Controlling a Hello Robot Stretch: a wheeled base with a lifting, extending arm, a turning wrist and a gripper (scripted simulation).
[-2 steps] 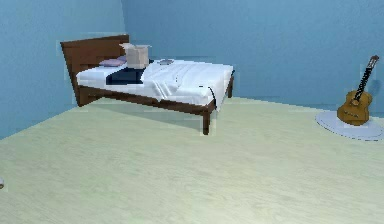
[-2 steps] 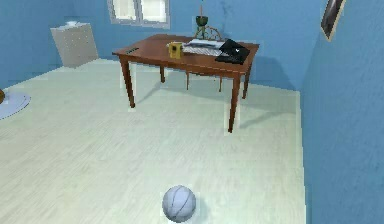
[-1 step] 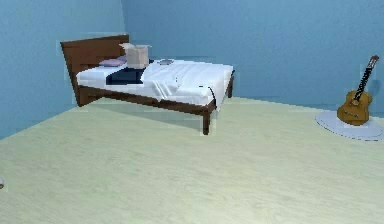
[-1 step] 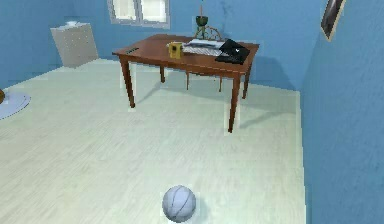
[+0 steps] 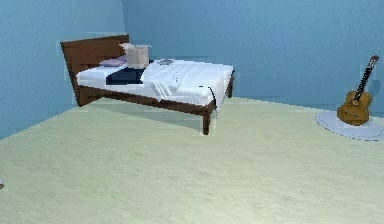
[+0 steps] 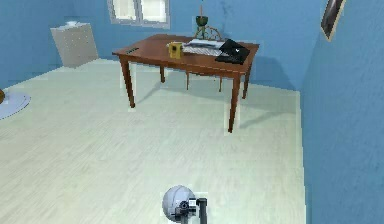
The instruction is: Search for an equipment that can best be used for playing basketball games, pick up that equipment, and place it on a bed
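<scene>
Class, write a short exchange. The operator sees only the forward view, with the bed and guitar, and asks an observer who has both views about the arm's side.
Operator: I see the bed ahead. What is on the arm's side?
Observer: A wooden table with small items on top.
Operator: What is beyond it?
Observer: A window in the far wall.
Operator: Anything at the end effector?
Observer: A grey round thing is at the end effector. I cannot tell whether it is held.
</scene>
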